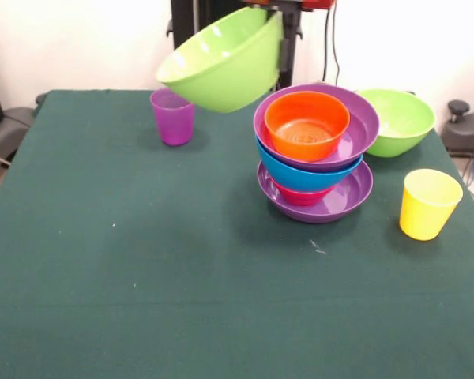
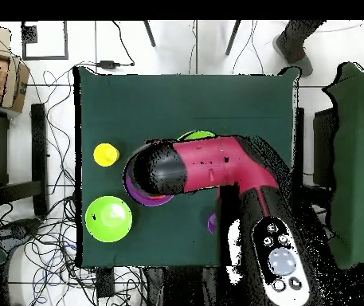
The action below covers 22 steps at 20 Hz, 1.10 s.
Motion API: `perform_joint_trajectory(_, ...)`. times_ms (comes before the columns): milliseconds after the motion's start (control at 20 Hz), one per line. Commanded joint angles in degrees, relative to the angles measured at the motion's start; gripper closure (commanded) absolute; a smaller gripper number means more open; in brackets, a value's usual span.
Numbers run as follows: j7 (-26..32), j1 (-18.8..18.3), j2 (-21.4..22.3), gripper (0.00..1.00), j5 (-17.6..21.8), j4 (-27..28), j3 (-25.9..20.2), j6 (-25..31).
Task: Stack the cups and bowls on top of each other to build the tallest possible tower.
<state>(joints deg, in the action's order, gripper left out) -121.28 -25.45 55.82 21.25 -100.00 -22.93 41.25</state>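
Bowls first: from the front, you see a lime green bowl held aloft and tipped, mouth facing left and up, the gripper clamped on its right rim above the tower. An orange bowl sits in the top purple bowl. From overhead, the arm hides the tower; a second green bowl and yellow cup stand beside it.

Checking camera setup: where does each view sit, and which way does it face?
Front view: across the table from the robot, facing it; sees the tower, the tilted green bowl held aloft; only the tool shows.
Overhead view: above, looking straight down; the arm covers most of the tower.
Shared: yellow cup, second green bowl.
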Motion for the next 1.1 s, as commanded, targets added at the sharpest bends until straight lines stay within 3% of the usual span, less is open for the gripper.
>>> perform_joint_trajectory(50,-16.4,6.2,-2.5,1.0,-1.6,-0.5,7.3,-0.9)
perform_joint_trajectory(500,-15.7,9.2,0.7,1.0,-4.3,-0.1,9.9,3.2)
perform_joint_trajectory(1100,-20.1,17.0,-3.7,1.0,-6.1,2.3,15.7,-0.4)
